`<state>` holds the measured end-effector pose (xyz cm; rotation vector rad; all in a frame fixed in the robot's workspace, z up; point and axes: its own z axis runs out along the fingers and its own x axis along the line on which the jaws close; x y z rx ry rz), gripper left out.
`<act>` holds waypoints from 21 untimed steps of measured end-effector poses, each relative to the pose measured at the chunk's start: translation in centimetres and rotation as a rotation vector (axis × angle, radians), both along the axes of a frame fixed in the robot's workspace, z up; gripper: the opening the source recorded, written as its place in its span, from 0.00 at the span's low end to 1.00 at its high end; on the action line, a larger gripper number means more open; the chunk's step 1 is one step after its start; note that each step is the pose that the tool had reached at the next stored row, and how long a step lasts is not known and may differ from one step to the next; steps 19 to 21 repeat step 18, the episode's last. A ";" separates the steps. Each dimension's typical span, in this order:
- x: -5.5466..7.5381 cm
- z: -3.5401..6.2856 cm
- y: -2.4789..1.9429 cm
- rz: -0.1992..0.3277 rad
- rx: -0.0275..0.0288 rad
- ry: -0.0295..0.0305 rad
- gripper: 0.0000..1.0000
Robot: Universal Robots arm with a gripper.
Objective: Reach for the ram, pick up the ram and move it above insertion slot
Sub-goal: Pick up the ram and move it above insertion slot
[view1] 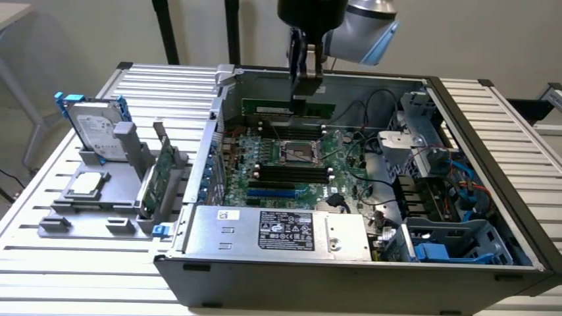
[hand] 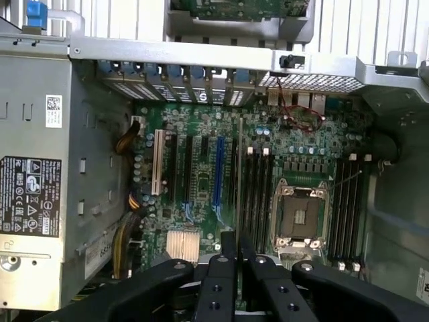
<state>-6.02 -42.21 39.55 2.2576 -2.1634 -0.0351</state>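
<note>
Open computer case (view1: 457, 191), lying on its side on a slatted metal table (view1: 79, 270), motherboard (view1: 290, 164) facing up.

Gripper (view1: 303, 97): suspended from the arm over the middle of the case in the exterior view. Fingers (hand: 224, 272) closed on the ram (view1: 288, 106), clamping the stick between them. In the wrist view the ram (hand: 238, 181) appears edge-on as a thin line running out from between the fingertips, across the board.

Ram: long green stick, held level and clear of the board, in front of the back wall of the case in the exterior view. It hangs above the memory sockets on the near side of the processor socket (view1: 297, 151); whether it lines up with one particular socket cannot be told.

Insertion slot (hand: 249, 194): one of several long black sockets side by side, just beside the square silver processor socket (hand: 299, 218). A second bank of black sockets (hand: 348, 208) lies on the processor socket's other side.

Power supply (view1: 276, 232): grey box with a black label, at the near end of the case.

Holder (view1: 97, 197) on the table, at the exterior view's left: carries an upright hard drive with blue rails (view1: 95, 128) and a green expansion card (view1: 158, 174) standing on edge.

Blue expansion slot (hand: 219, 171) and white expansion slot (hand: 159, 161): parallel on the board, between the power supply and the memory sockets.
</note>
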 end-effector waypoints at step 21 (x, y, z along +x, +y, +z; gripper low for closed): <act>0.1 -0.09 0.36 0.000 0.0024 -0.0141 0.13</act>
